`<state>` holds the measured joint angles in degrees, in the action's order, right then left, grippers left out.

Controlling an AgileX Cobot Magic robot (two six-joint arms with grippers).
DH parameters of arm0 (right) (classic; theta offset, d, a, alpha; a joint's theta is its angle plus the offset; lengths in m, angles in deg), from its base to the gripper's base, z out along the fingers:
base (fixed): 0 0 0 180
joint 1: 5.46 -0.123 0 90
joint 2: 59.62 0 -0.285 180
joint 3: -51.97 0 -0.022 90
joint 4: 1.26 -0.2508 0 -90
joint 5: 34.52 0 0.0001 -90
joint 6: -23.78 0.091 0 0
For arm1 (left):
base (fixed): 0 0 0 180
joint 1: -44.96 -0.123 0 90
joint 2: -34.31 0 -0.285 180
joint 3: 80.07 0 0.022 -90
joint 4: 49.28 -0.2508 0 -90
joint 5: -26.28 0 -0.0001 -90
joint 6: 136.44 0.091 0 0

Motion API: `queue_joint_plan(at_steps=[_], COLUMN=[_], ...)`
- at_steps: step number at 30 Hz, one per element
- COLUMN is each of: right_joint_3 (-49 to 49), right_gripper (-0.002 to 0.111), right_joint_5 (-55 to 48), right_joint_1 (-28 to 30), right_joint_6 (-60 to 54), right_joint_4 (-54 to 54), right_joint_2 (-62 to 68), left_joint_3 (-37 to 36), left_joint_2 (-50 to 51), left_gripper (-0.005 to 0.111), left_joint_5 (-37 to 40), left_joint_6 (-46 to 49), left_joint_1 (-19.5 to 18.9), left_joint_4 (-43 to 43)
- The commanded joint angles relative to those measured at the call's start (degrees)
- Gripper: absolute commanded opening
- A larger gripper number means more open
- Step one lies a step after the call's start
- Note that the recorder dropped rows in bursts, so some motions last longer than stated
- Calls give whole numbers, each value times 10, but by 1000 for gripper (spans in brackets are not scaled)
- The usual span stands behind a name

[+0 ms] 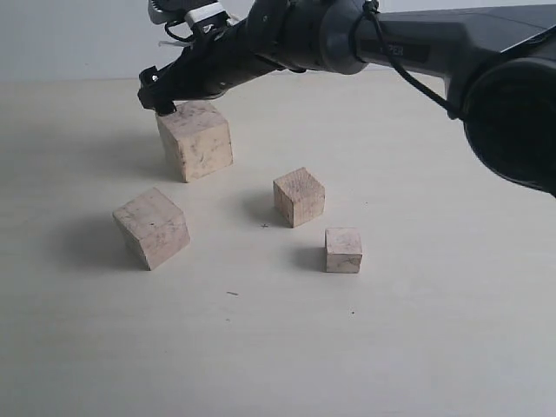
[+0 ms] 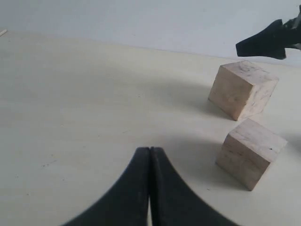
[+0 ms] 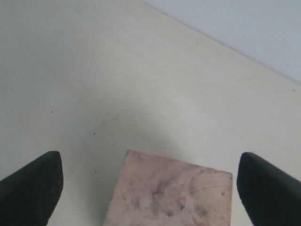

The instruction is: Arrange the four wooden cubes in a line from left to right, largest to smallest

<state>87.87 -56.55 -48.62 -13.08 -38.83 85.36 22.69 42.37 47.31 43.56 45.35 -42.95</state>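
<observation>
Pale, smooth table (image 1: 417, 347) before a plain light wall (image 1: 69, 35); nothing else of the room shows. The four cubes stand apart, not yet in line: big cube (image 1: 195, 139) back left, second cube (image 1: 152, 228) in front of it, third cube (image 1: 300, 197) mid-table, small cube (image 1: 344, 250) right of that. The right gripper (image 3: 148, 169), reaching across, straddles the big cube with fingers spread wide, holding nothing. The left gripper (image 2: 150, 160) is closed and empty. Hazard: one right fingertip appears to sit at the big cube's top corner, and a catch there would skew it. The bare surface looks slick, so a nudged cube would likely slide.
</observation>
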Motion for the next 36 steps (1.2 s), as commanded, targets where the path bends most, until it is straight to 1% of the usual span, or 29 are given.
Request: queue_joint_plan(at_steps=[1,6,11,16,19,28,32,36], right_joint_3=[14,14,14,14,14,22,52,97], right_gripper=[95,95,95,95,95,95,95,95], right_joint_5=[6,-6,-6,-7,-10,-18,-26,-67], right_joint_1=[-4,-11,-11,-11,-11,-11,-11,-11], right_joint_6=[0,0,11,98,120,144,144,151], right_joint_4=[12,20,51,164,198,197,196,196], right_joint_2=[21,36,42,46,47,47,47,42], left_joint_3=[0,0,0,0,0,0,0,0], left_joint_2=[-3,-3,-3,-3,-3,-3,-3,-3], left_gripper=[0,0,0,0,0,0,0,0], left_joint_5=[-3,-3,-3,-3,-3,-3,-3,-3], left_joint_6=[0,0,0,0,0,0,0,0], left_joint_1=[3,3,3,3,3,3,3,3], left_joint_4=[-2,-2,-2,-2,-2,-2,-2,-2])
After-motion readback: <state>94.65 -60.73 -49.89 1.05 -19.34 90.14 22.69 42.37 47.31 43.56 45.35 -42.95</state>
